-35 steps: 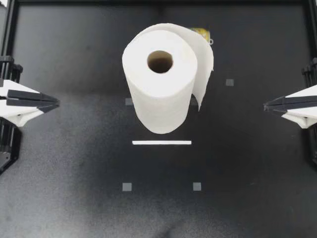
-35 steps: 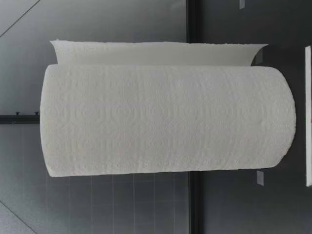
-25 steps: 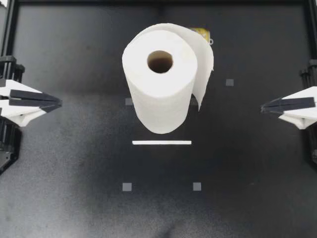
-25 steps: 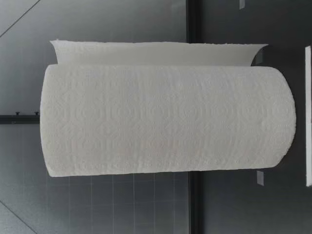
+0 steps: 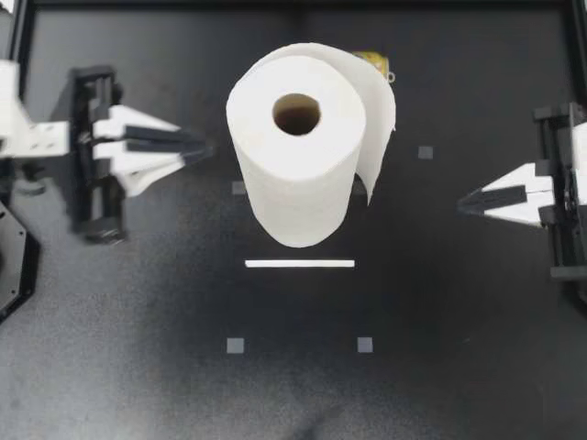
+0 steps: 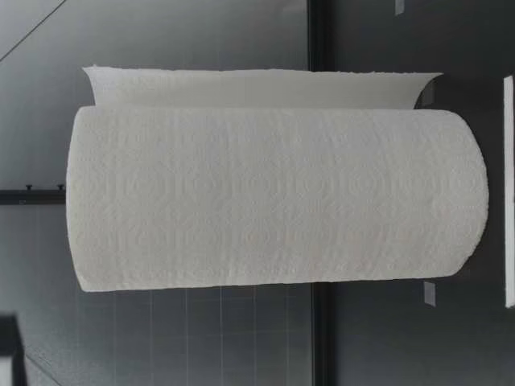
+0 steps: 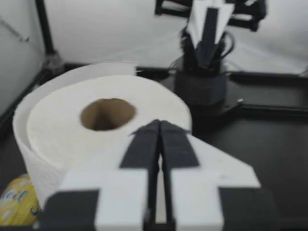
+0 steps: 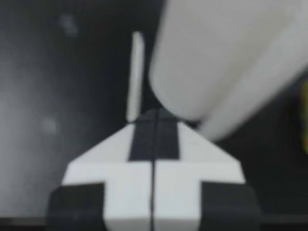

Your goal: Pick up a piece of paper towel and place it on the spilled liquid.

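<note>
Black desk [image 5: 138, 321] | paper towel roll [image 5: 293, 156] upright, mid-width toward far edge | loose flap [image 5: 378, 119] hangs facing right gripper [image 5: 463, 200], clenched, empty | left gripper [image 5: 206, 149] nearer roll, clenched, empty

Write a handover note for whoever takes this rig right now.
Pincers: left pincer shut, empty, close beside the paper towel roll, not touching it. The right pincer is shut, empty, farther off on the roll's other side.
Things: the roll stands upright mid-table; its loose sheet hangs free on the right pincer's side. A yellow object sits behind the roll, mostly hidden. No spill shows in any view.
Done: nothing; no sheet gripped or torn.
Left: open a pincer, grip the loose sheet, tear it off, lay it on the spill.
</note>
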